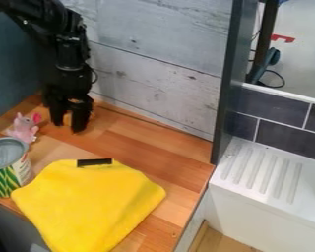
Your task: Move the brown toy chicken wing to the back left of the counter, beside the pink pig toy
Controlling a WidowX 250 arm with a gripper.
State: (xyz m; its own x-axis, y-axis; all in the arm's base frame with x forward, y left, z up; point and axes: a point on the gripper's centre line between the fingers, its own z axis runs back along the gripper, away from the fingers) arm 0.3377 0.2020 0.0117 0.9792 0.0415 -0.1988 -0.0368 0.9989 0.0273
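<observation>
My gripper point(68, 125) hangs low over the back left corner of the wooden counter, its two fingers apart and pointing down. An orange-brown patch shows between them; I cannot tell whether it is an object or the wood. Just left of the gripper sits a small pink plush toy point(23, 129). In front of the toy stands a can point(9, 170) with a grey top and a green, yellow and white label. A yellow cloth point(88, 204) lies spread over the counter's front, with a small black bar point(94, 162) at its back edge.
A pale wood-panel wall point(160, 88) runs behind the counter point(176, 160). On the right, a dark upright panel point(227, 83) divides the counter from a white sink unit with a ridged drainboard point(262, 170). Dark tiles point(288, 135) line the wall above it.
</observation>
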